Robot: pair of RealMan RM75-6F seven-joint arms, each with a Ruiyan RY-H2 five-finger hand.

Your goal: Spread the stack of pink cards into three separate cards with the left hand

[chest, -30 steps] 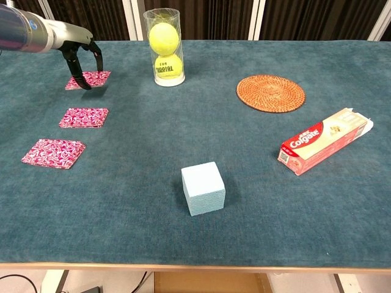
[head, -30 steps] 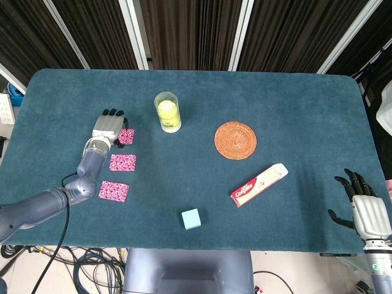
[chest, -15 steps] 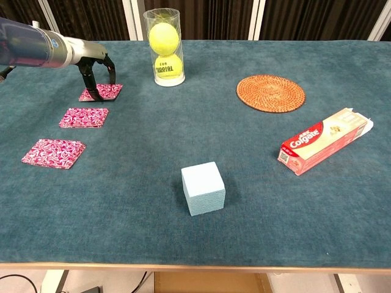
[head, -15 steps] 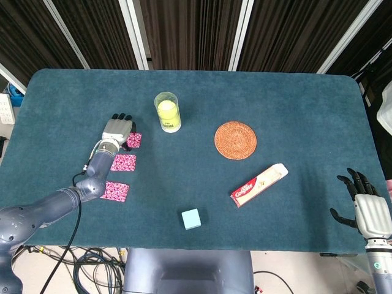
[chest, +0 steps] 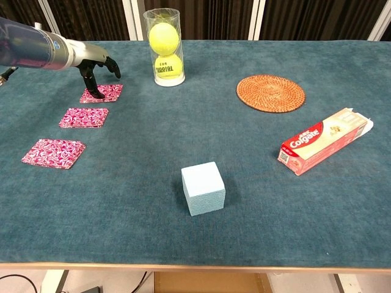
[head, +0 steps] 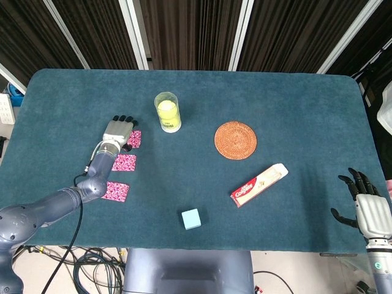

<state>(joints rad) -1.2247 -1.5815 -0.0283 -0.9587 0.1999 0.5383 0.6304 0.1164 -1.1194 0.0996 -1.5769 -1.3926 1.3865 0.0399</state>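
Three pink patterned cards lie apart in a slanted row on the teal table. The far card [head: 135, 139] [chest: 102, 93] sits closest to the tube, the middle card [head: 124, 162] [chest: 84, 117] below it, and the near card [head: 115, 191] [chest: 54, 152] at the left front. My left hand [head: 118, 130] [chest: 95, 63] hovers over the far card's left edge with one fingertip touching it; the other fingers are raised and spread, holding nothing. My right hand [head: 367, 211] hovers at the table's front right corner, fingers spread and empty, seen only in the head view.
A clear tube of tennis balls [head: 167, 111] [chest: 165, 47] stands just right of the far card. A woven coaster [head: 236, 140] [chest: 270, 93], a toothpaste box [head: 259, 184] [chest: 325, 140] and a light blue cube [head: 191, 218] [chest: 203, 188] lie further right and nearer the front.
The left hand slid the far card rightward toward the tube, then raised most of its fingers off it. The other two cards and the right hand stayed put.
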